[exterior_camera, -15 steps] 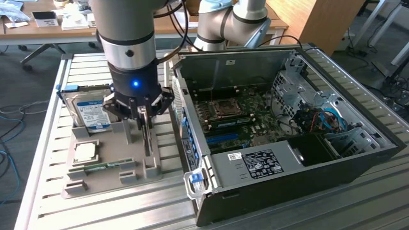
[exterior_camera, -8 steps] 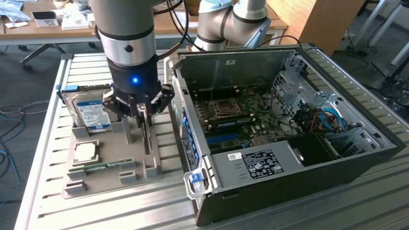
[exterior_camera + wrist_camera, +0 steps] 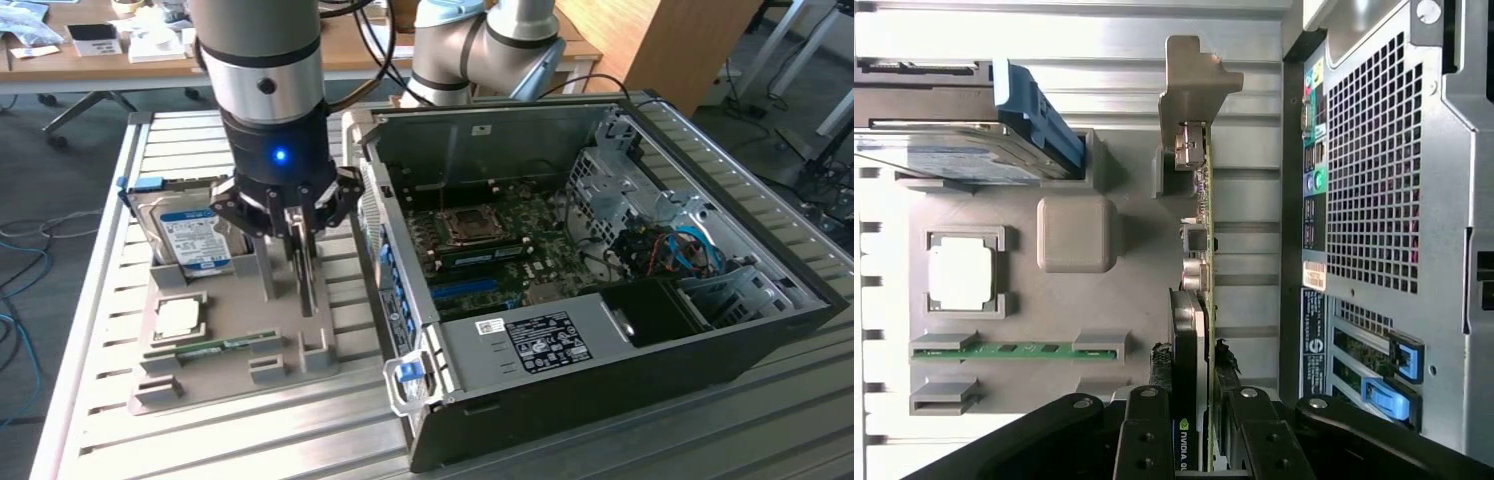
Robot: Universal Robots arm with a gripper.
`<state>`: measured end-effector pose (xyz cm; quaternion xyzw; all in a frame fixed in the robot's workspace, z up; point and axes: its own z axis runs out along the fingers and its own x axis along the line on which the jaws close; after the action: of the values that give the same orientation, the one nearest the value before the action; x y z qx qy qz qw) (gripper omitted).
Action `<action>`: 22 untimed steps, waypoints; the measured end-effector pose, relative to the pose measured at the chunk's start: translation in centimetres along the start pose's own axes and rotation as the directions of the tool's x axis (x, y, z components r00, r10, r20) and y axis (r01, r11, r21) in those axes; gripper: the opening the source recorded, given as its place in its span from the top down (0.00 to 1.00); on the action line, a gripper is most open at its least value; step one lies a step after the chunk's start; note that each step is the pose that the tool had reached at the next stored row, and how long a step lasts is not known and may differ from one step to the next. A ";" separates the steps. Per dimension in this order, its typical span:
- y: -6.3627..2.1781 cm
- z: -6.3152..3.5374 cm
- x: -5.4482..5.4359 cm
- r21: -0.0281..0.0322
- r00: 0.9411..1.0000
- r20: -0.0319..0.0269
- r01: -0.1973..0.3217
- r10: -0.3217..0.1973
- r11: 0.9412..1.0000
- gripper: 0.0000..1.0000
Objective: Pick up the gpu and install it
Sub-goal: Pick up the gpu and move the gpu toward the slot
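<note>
Slatted metal bench (image 3: 80, 420) carries a grey parts holder (image 3: 220, 375) beside the open computer case (image 3: 467, 130). My hand (image 3: 1197, 400) is clamped on the gpu (image 3: 1206, 200), lifted clear of its holder slot; pick-up done, I judge, and installing calls for carrying it to the case

Cannot see the gripped end of the gpu (image 3: 1205, 250), buried inside the clamped gripper (image 3: 1199, 445) and cut off at the wrist view's edge. Cannot follow the hard drive (image 3: 954, 150) past that view's border either. Cannot read the print on the case label (image 3: 547, 342), too small. Cannot trace the arm (image 3: 267, 80) beyond the exterior view's upper edge
</note>
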<state>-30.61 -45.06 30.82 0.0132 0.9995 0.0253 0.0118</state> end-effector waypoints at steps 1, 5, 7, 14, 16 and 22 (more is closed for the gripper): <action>0.00 -0.08 0.0 0.000 1.000 0.000 0.000 0.000 1.000 0.73; 0.01 -0.21 0.0 0.000 1.000 0.000 0.000 0.000 1.000 0.73; 0.01 -0.24 0.0 0.000 1.000 0.000 0.000 0.000 1.000 0.73; 0.02 -0.36 0.0 0.000 1.000 0.000 0.000 0.000 1.000 0.73; 0.02 -0.42 0.0 0.000 1.000 0.000 0.000 0.000 1.000 0.73; 0.04 -0.76 0.0 0.000 1.000 0.000 0.000 0.000 1.000 0.73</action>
<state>-30.61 -45.06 31.58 0.0132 0.9995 0.0253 0.0117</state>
